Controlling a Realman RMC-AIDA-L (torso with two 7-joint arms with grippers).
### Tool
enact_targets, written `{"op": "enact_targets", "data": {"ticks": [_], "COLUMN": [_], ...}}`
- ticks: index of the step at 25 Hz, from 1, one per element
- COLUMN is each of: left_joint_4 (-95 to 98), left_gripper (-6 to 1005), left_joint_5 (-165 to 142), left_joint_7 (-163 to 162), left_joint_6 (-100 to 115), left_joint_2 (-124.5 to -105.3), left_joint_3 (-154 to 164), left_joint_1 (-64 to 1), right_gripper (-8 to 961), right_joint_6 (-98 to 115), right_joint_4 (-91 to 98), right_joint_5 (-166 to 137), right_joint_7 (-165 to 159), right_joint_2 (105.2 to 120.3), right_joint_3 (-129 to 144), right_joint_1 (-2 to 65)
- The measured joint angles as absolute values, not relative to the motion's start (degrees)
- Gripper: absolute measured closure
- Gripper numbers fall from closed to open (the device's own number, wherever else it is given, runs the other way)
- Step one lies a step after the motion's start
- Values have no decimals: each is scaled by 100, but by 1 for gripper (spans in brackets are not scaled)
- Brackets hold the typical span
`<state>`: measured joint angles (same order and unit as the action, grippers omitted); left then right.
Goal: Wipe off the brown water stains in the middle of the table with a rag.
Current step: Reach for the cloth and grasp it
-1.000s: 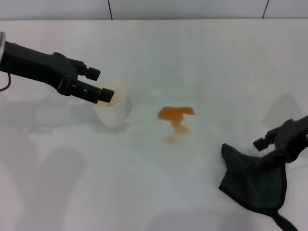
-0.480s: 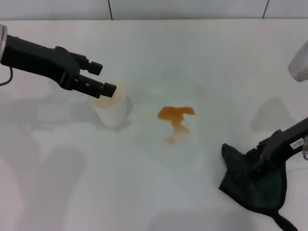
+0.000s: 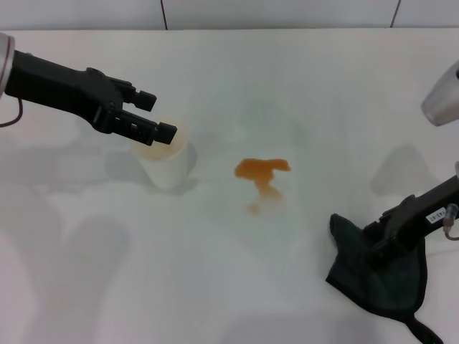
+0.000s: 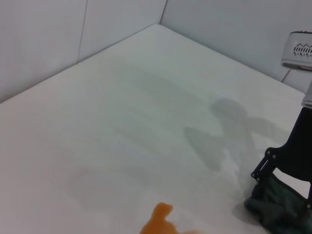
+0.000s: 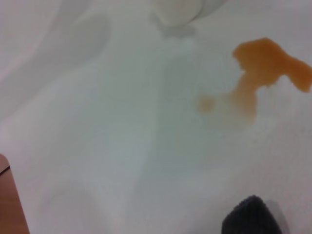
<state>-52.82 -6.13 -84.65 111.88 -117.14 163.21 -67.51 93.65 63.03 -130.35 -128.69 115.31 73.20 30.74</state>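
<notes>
Rag [image 3: 376,276], right pincer [image 3: 378,240] pressed into it, left pincer [image 3: 159,118] parted above cup [image 3: 166,159]

The large plain white flat surface [image 3: 301,79] carries everything in view. The small irregular orange-brown liquid blotch [image 3: 262,174] lies near its middle. A white paper cup [image 3: 166,159] stands upright to the blotch's left, apart from it. The black left gripper [image 3: 152,116] sits above the cup's rim. The dark greenish-black soft cloth rag [image 3: 373,276] lies at the near right, well apart from the blotch. The black right gripper [image 3: 378,239] is down on the rag's upper part.
</notes>
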Motion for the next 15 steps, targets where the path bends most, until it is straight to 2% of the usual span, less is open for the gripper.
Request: {"op": "enact_targets", "data": {"ticks": [15], "left_joint_4": [-5282], "left_gripper": [105], "left_joint_5": [-650], "left_joint_7": [-8473], "left_joint_6": [11179], "left_joint_2": [-11711], "left_joint_3": [16321], "left_joint_1": [-6750], "right_gripper": [130], "right_joint_6": [9325], "right_joint_4": [6237], "right_joint_5": [-13012], "right_joint_7": [-12868], "right_joint_2": [11531], "right_joint_3": [7357], "right_joint_1": [3119]}}
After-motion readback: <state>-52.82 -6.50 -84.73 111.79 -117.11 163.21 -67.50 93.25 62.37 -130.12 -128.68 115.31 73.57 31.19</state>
